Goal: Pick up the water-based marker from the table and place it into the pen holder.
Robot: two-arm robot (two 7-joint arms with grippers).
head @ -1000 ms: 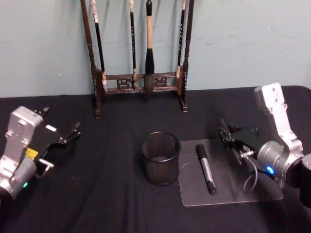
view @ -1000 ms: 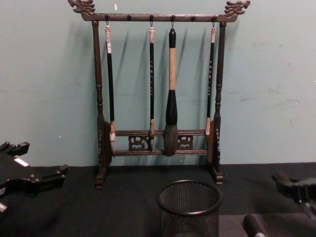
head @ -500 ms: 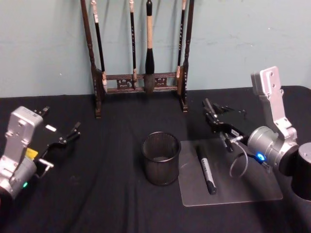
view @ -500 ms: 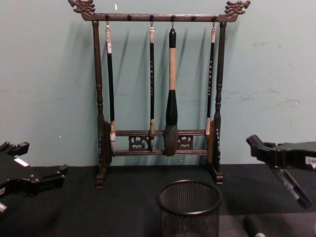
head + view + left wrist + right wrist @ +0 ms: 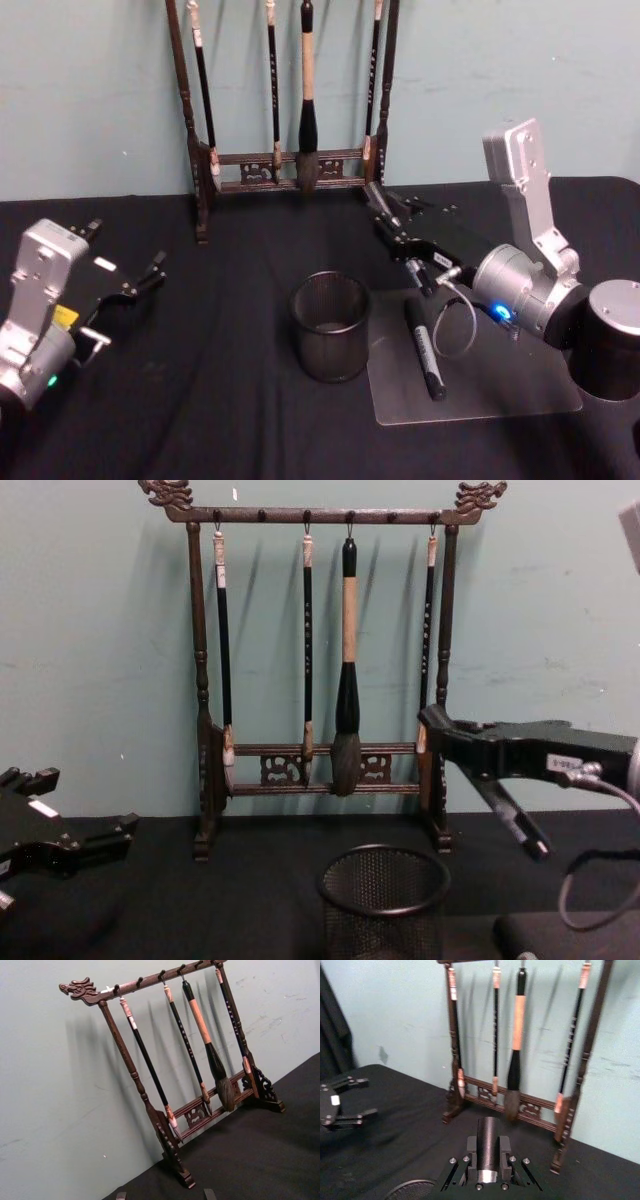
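Observation:
The water-based marker (image 5: 423, 348), black with a grey label, lies flat on a clear plastic sheet (image 5: 500, 380) on the black table (image 5: 200, 400); its cap end shows in the chest view (image 5: 517, 936). Left of it stands the pen holder (image 5: 331, 325) (image 5: 384, 900), a black mesh cup, upright. My right gripper (image 5: 395, 237) (image 5: 484, 784) hovers above the far end of the marker, with a dark cylinder between its fingers. At the table's left side my left gripper (image 5: 128, 250) (image 5: 80, 802) is open and idle.
A tall dark wooden brush rack (image 5: 290, 170) (image 5: 320, 770) with several hanging brushes stands at the back against the teal wall, just beyond my right gripper. The right wrist view shows the pen holder's rim (image 5: 412, 1190) low down and the left gripper (image 5: 342, 1102) far off.
My right gripper has swung left and toward the rack, from over the sheet's right part to above the marker's far end. The left arm, marker and pen holder have not moved.

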